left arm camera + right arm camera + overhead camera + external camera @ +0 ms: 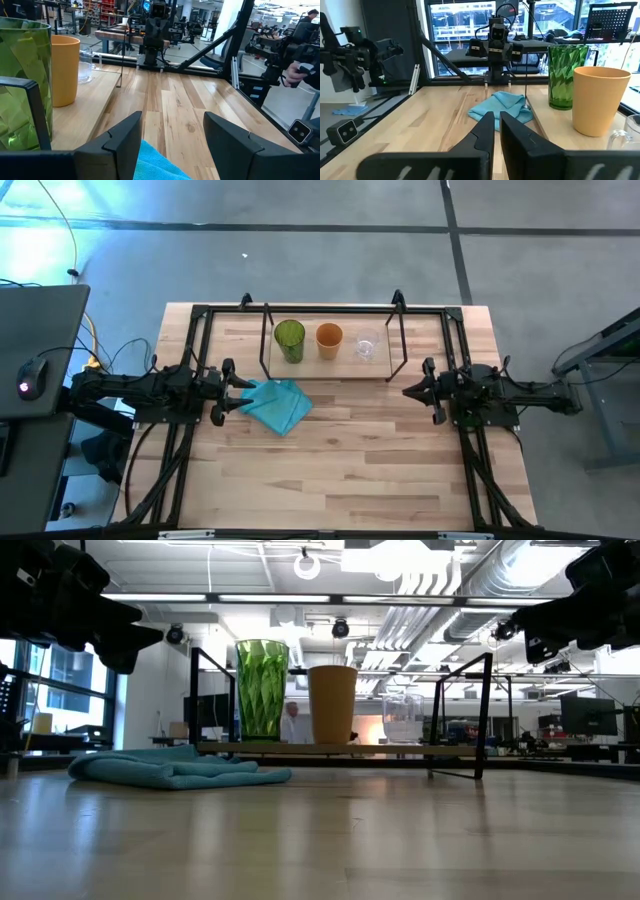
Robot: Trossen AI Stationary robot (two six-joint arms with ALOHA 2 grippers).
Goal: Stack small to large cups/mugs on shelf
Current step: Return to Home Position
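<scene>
1. The left fingers (122, 142) are partly open and hold nothing. Between them shows the edge of the crumpled teal cloth (156, 165), lying on the table just ahead of them.
2. The right fingers (482, 131) are drawn together with only a sliver between them, and they grip nothing. They hang over bare wood and face the left arm across the table.
3. Each arm sits low at its own side of the light wooden table (340, 470), near one end of the shelf and touching neither end.
4. The shelf (320, 368), a low rack with a pale wooden board on thin black metal legs, stands toward the back of the table.
5. 3 cups stand upright on it in a row, set apart:
   - the small clear transparent mug (366, 348) is nearest the right arm;
   - the medium orange cup (329, 338) is in the middle;
   - the tall faceted translucent green cup (290, 340) is nearest the left arm.
6. Handling, as a judgement:
   - All 3 look light, stiff and empty.
   - The clear mug is likely smooth and slippery, so it is best pinched across the wall.
   - The orange cup looks matt and should grip easily at mid-height.
   - The green cup is tallest and most likely to tip, so take it below the middle.
7. The ordering looks complete, and the arms are already drawn back and at rest.
</scene>
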